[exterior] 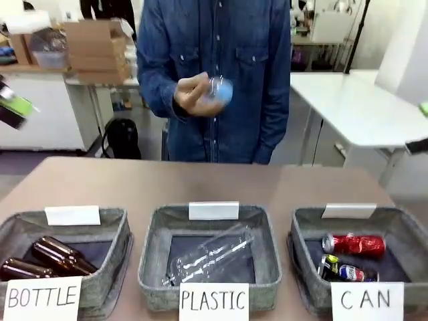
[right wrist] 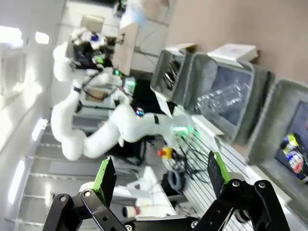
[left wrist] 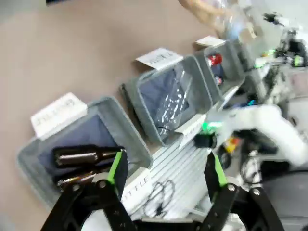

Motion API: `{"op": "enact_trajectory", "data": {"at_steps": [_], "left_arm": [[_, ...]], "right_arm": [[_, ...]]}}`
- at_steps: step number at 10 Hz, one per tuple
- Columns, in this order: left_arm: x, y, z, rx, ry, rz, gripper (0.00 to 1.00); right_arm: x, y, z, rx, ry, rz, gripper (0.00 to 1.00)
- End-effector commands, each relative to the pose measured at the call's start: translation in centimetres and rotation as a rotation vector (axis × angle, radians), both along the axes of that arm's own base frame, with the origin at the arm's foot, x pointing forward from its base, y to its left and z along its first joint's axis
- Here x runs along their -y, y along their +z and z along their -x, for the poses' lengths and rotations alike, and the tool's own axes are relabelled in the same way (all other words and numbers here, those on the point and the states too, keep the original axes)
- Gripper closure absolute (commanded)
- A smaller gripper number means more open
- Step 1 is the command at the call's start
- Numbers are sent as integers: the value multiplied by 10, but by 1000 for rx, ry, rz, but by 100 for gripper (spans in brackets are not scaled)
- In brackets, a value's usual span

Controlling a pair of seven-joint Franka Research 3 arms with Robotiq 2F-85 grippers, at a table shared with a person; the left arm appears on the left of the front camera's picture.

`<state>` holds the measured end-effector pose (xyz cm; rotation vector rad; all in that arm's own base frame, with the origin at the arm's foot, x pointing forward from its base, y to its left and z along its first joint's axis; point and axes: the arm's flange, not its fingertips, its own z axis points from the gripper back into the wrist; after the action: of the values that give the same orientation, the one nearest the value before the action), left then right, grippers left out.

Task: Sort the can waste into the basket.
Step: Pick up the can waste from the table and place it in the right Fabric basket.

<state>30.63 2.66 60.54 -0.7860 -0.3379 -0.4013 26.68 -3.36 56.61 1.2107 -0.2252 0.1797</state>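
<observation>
Both cans, red and black, sit in the CAN basket already. Your left pincer and right pincer hang apart, empty. The person's hand holds something clear, probably plastic; don't drop it there.

Front camera: low at counter edge, facing person, baskets close. Wrist cameras: high, tilted, looking down from either side. All share middle basket.
</observation>
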Motion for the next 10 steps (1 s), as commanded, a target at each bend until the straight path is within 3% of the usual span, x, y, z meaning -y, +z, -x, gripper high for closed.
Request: {"op": "enact_trajectory", "data": {"at_steps": [1,3,4,5,10], "left_arm": [[-8,-36,-14,-123,218,254,17],[-42,-80,-32,-247,385,427,17],[-51,-92,-35,-194,396,487,17],[-47,-72,-24,-239,281,308,17],[-47,-72,-24,-239,281,308,17]], "right_arm": [[-35,12,-9,-81,-96,-73,0],[-47,14,-17,-129,-142,-73,0],[-44,12,-22,-162,-222,-73,0],[-40,11,-17,-104,-87,-52,0],[-40,11,-17,-104,-87,-52,0]]}}
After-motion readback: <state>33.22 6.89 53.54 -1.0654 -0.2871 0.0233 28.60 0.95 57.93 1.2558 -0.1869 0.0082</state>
